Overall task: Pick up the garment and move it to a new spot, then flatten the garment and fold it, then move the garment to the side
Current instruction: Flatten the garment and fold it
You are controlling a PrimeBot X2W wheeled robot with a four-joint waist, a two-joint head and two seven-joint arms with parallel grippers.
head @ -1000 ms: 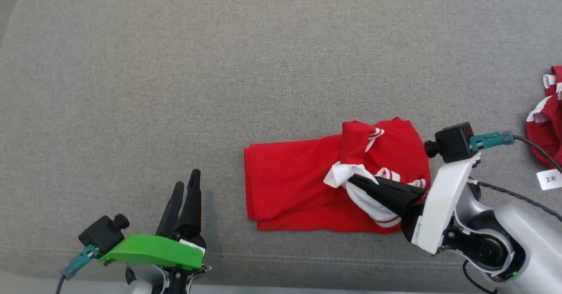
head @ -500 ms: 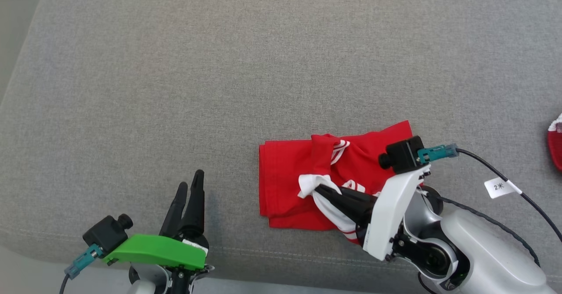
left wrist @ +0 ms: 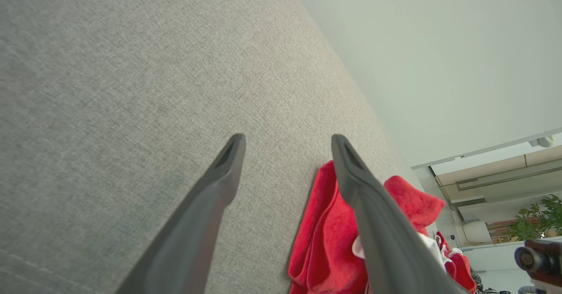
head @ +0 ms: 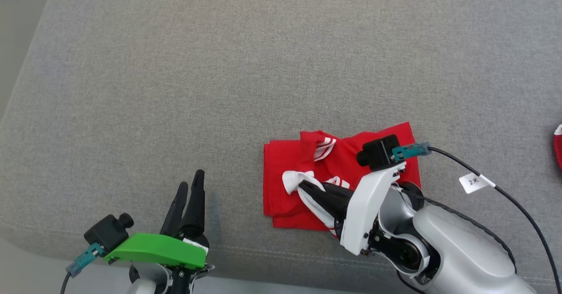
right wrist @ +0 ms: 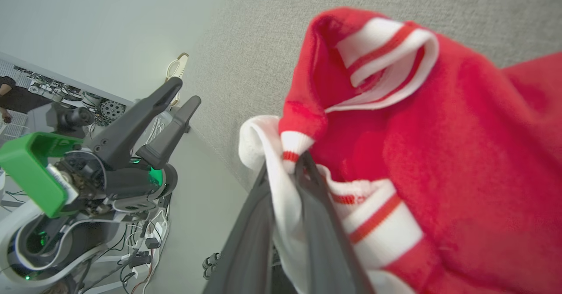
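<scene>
Two dark fingers of the left gripper (head: 190, 179) are standing spread wide, holding nothing, well left of the garment (head: 283, 164), which is lying bunched, red with white striped trim, on the grey cushion (head: 219, 66). The right gripper (head: 303, 184) is pinching the garment's white ribbed edge between closed fingers. Right of the garment, a white cable tag (head: 476, 182) is showing "2" and one unclear character

robotics lab, grey upholstered work surface (head: 175, 66), trailing cables (right wrist: 145, 245), cluttered equipment shelves (right wrist: 105, 107) behind
</scene>
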